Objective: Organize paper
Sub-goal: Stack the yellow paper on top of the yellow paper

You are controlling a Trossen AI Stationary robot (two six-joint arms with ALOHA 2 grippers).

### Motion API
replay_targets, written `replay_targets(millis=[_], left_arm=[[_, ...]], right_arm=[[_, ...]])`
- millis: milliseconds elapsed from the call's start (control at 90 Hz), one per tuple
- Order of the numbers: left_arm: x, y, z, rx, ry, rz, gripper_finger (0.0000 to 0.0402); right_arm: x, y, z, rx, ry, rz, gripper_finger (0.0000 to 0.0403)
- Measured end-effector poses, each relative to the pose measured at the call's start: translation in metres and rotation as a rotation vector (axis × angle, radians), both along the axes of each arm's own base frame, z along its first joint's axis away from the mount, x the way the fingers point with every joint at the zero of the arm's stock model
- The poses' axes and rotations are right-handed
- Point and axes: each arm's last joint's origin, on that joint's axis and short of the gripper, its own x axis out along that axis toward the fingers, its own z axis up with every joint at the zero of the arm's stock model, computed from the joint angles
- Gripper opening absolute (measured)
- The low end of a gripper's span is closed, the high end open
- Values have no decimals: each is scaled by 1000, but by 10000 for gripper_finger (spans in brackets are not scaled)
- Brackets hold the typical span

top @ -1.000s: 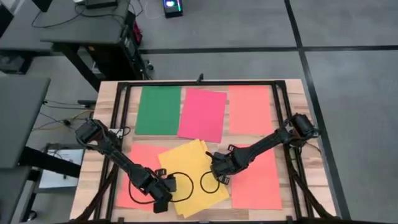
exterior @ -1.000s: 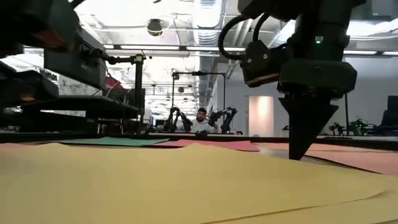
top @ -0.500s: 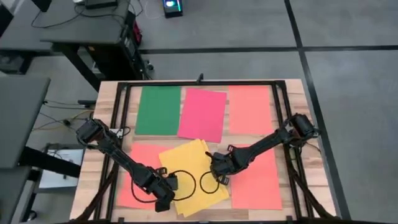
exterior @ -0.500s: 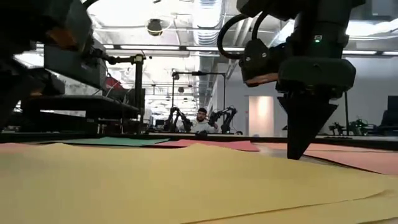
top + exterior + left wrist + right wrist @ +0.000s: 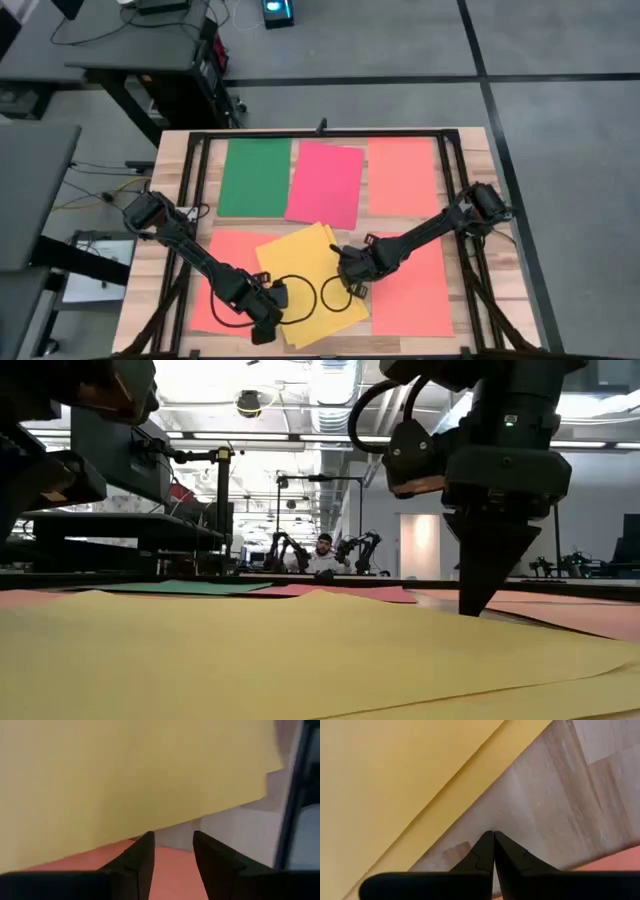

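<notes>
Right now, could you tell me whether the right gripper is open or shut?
Shut. In the right wrist view, the right gripper has its fingertips pressed together with no gap, over bare wood beside the yellow paper.

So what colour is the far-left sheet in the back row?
Green, clearest in the high view.

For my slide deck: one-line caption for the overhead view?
Both tools, left open, right shut, flank skewed yellow paper sheets among green, pink and orange ones.

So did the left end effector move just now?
Yes, slightly. In the high view the left end effector slid farther from the green sheet, toward the table's near edge, along the yellow sheets.
</notes>
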Motion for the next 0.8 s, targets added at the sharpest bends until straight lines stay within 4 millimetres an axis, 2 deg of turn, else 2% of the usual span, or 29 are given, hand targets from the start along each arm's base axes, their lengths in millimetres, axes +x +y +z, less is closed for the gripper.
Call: replay_targets(millis=[678, 800], left_arm=[[1, -1, -1, -45, -2, 64, 120], [2, -3, -13, -46, 45, 50, 120]], right_arm=[[1, 15, 1, 72, -54, 16, 0], [1, 16, 1, 85, -52, 18, 0]])
